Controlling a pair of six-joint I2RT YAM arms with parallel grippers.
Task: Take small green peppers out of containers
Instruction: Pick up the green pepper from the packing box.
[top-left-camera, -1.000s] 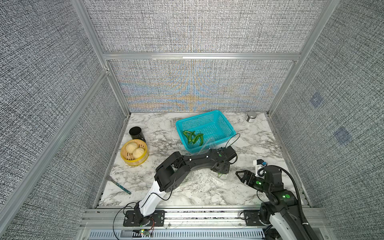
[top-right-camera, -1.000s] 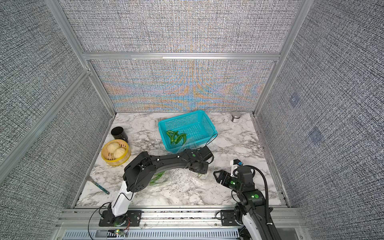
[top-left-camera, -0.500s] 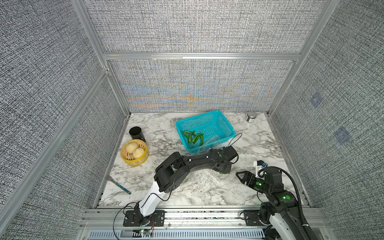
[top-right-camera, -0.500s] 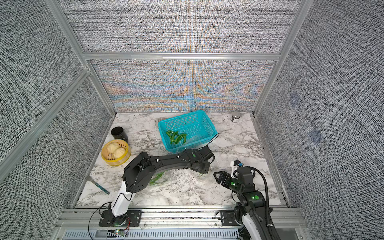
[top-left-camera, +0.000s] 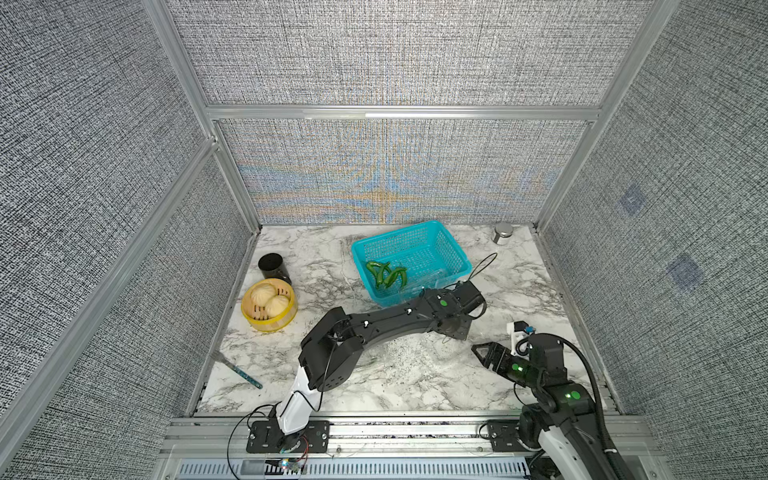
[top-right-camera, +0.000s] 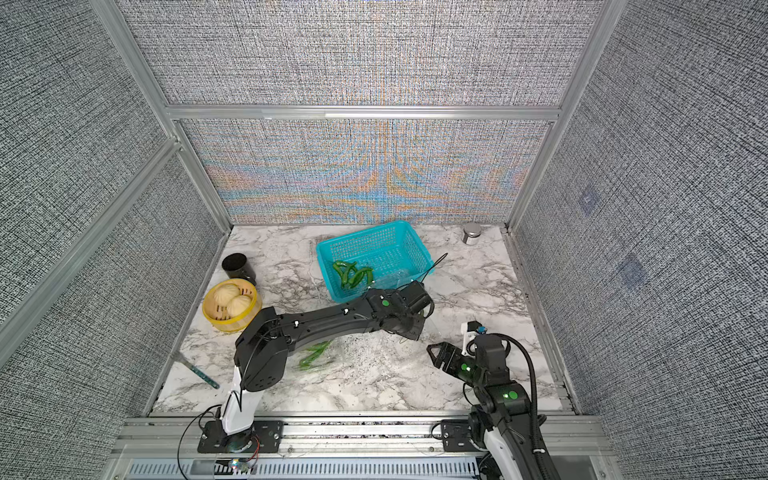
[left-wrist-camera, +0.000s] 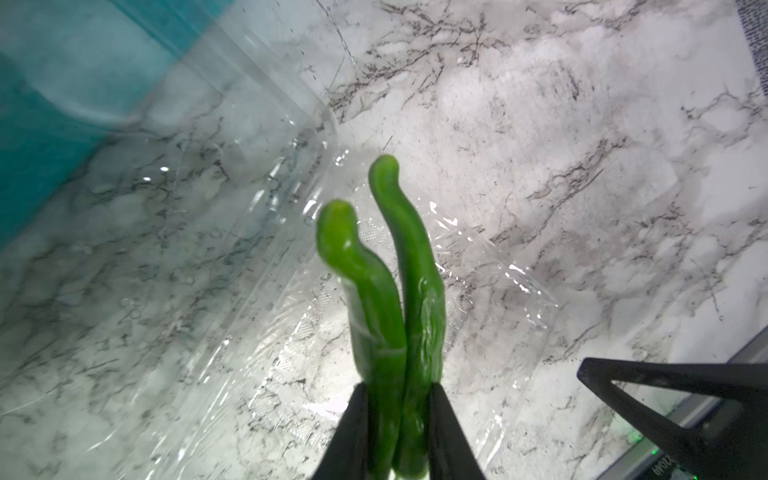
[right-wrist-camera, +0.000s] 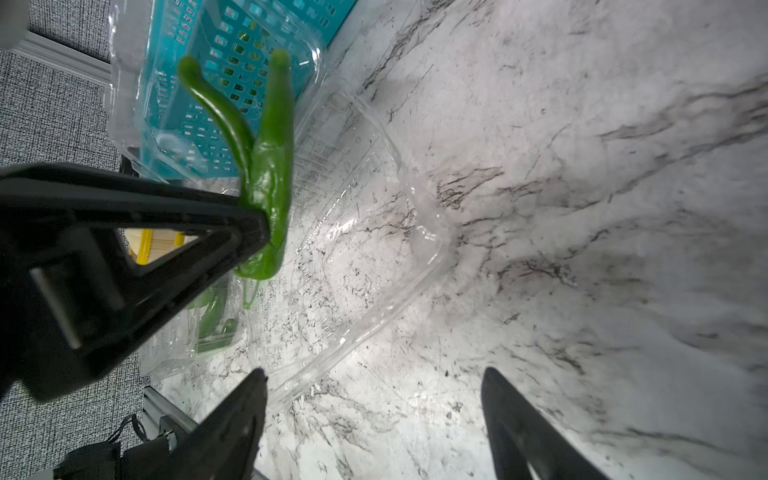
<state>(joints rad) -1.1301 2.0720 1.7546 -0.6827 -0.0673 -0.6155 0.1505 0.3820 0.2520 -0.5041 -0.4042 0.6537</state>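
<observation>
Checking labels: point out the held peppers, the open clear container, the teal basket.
held peppers (left-wrist-camera: 417, 291), left wrist view, mid-body of one pepper.
open clear container (right-wrist-camera: 357, 266), right wrist view, its bare floor.
teal basket (top-left-camera: 399, 245), in a top view, far wall.

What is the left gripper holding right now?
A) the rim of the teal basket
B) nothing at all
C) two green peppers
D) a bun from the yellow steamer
C: in the left wrist view the left gripper is closed on two green peppers, which stick out side by side from between its fingers.
</observation>
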